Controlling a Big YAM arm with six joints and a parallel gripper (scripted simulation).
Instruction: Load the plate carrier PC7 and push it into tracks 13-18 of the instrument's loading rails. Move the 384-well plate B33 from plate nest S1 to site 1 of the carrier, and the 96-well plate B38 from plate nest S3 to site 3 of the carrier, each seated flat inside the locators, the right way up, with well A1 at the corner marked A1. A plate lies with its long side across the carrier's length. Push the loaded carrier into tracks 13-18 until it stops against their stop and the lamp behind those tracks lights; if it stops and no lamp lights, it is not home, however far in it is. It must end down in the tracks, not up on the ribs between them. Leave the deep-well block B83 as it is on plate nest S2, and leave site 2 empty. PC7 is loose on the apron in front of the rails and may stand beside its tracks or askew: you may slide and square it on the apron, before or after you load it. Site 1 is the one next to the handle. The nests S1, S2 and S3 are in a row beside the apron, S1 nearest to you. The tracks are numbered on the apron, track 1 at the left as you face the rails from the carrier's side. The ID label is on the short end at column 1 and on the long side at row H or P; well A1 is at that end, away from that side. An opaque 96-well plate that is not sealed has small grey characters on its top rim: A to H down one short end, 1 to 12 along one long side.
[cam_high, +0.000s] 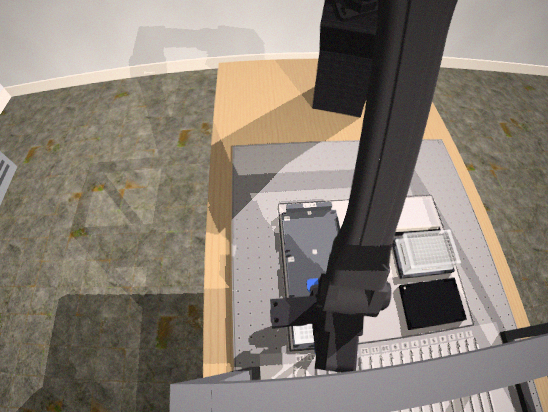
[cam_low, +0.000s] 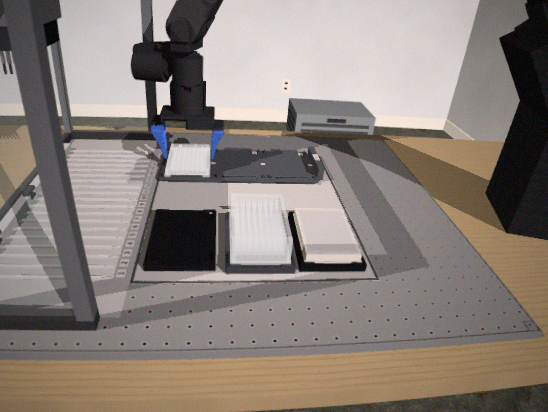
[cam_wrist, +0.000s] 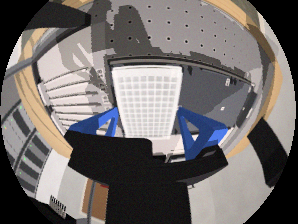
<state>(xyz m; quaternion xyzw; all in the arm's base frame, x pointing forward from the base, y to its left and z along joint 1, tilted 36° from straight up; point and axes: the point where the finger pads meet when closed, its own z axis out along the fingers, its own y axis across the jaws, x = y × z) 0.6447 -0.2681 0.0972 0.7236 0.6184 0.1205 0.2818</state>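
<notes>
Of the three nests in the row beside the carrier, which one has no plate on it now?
The black nest at the rail end of the row is bare. The middle one carries the tall clear deep-well block, and the far one carries a flat white plate.
</notes>
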